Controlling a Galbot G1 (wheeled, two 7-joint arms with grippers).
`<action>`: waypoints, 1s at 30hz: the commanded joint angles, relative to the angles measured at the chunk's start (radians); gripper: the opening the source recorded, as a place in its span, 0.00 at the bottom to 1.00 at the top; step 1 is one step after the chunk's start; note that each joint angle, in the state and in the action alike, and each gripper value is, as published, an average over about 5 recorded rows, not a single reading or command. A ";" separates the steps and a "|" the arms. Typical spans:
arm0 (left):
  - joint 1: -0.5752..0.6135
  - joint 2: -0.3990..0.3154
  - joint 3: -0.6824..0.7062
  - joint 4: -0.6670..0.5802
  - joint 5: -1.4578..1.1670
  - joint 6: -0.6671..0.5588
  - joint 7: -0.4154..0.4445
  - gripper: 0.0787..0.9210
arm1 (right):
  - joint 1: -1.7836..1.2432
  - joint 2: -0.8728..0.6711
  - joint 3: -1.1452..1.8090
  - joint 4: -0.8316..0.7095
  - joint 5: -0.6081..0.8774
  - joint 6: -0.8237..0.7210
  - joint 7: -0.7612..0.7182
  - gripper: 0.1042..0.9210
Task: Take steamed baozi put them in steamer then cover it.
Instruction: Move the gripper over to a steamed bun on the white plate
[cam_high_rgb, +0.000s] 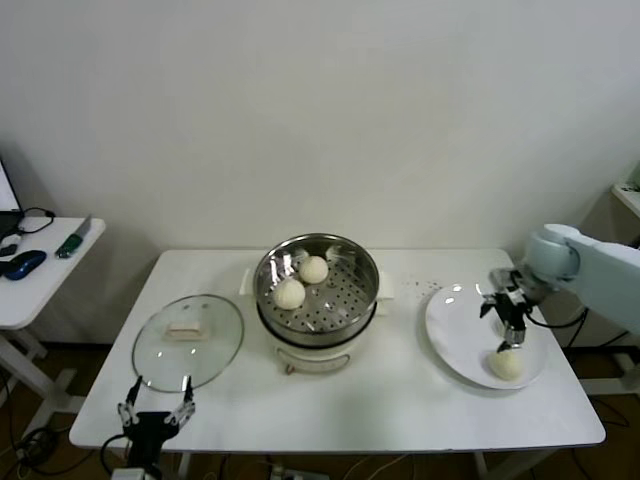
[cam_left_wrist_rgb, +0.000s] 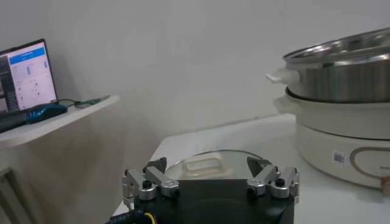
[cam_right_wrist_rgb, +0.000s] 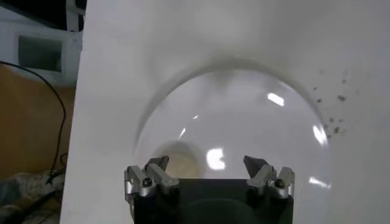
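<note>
Inside the steamer (cam_high_rgb: 317, 285), two buns (cam_high_rgb: 301, 282) are already sitting side by side on the perforated tray, and one more bun (cam_high_rgb: 507, 365) is lying on the white plate (cam_high_rgb: 450, 320) to the steamer's right, near the plate's front edge. A fourth bun is not showing anywhere. The right tool (cam_high_rgb: 505, 320) is hanging just above that plate bun with its jaws spread wide and gripping nothing; in the right wrist view the bun (cam_right_wrist_rgb: 177, 161) is sitting off toward one finger (cam_right_wrist_rgb: 149, 178) rather than centred between the two. The step in hand looks like the pick of this third bun. To do it well, the right tool should be shifting sideways until the bun is lying midway between the fingers, then dropping straight down and closing gently, since soft dough will likely dent or slip. The glass lid (cam_high_rgb: 188, 338) is resting flat on the bench (cam_high_rgb: 400, 410) to the steamer's left. The left tool (cam_high_rgb: 156, 409), also fully open and empty, is waiting at the bench's front edge just beyond the lid.
</note>
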 joint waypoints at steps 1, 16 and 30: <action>-0.001 -0.004 0.000 0.006 0.013 0.002 -0.002 0.88 | -0.180 -0.054 0.123 -0.027 -0.099 0.018 -0.009 0.88; 0.003 -0.004 0.003 0.026 0.018 -0.005 -0.003 0.88 | -0.221 0.029 0.180 -0.126 -0.153 0.039 -0.005 0.88; -0.002 -0.001 0.003 0.034 0.023 -0.007 -0.003 0.88 | -0.193 0.064 0.155 -0.145 -0.151 0.052 -0.024 0.79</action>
